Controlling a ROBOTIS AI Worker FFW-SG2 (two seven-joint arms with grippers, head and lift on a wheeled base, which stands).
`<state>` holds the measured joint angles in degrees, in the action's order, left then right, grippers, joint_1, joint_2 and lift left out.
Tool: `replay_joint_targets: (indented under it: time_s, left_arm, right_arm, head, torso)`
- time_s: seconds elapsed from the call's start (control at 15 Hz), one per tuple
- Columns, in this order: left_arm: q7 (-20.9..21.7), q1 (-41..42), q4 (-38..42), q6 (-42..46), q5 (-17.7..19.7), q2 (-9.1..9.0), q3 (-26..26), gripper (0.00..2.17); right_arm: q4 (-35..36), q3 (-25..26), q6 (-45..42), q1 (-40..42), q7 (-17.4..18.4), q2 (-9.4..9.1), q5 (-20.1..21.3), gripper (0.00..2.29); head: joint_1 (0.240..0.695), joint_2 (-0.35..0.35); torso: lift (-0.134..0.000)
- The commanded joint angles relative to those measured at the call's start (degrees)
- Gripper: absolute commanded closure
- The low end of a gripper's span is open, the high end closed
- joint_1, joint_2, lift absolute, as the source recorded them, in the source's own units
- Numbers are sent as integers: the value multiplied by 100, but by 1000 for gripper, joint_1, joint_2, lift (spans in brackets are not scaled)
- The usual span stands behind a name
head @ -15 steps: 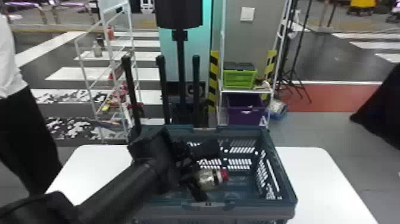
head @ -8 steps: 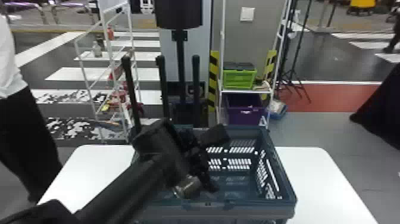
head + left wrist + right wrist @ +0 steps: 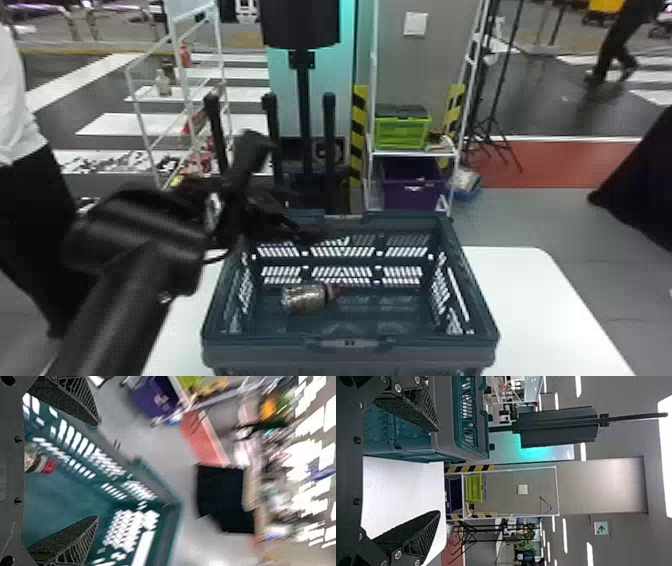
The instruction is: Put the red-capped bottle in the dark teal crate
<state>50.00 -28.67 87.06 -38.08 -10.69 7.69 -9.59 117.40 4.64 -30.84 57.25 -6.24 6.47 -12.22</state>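
Note:
The left gripper (image 3: 291, 190) is above the back left corner of the dark teal crate (image 3: 350, 343). Inside that crate the red-capped bottle (image 3: 306, 298) lies on its side, left of the middle, cap to the right. In the left wrist view the left gripper (image 3: 97, 470) is open with nothing held, and the bottle (image 3: 35, 462) is down in the crate (image 3: 59, 490), apart from the fingers. The right gripper (image 3: 439, 471) stands open and idle beside the crate (image 3: 411, 441), near the table.
The crate stands on a white table (image 3: 530, 300). Behind it are a black stand with upright posts (image 3: 328, 145) and a rack with green (image 3: 402, 132) and purple (image 3: 410, 187) crates. A wire shelf (image 3: 182, 95) is at the back left.
The bottle, earlier at the left gripper over the crate, now lies free inside it. My left arm has moved left and away from the crate's middle.

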Motion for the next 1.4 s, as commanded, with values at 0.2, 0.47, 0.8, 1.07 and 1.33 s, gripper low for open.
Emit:
replay_joint_targets:
  time_s: [0.2,0.47,0.8,1.07,1.33]
  left_arm:
    - [-1616,2805,3071,226,1411,119,1935,39]
    - [-2873,5108,4126,2054,2062,-233,2735,60]
    - [-3831,6945,3722,4532,2282,-479,2638,70]
    - [-4270,7534,3282,5130,2167,-784,2225,76]
    - [-4754,7789,3185,5253,1772,-784,1750,76]
  right_arm:
    - [99,2,57,14,0,65,0,151]
    - [82,2,127,-38,0,126,-17,151]
    - [64,-42,162,-100,0,135,0,151]
    - [73,-69,250,-153,0,144,35,151]
    - [38,-174,233,-232,0,241,9,151]
  head:
    - [499,0]
    - [499,0]
    - [499,0]
    - [499,0]
    - [499,0]
  torso:
    - [0]
    - [0]
    - [0]
    - [0]
    - [0]
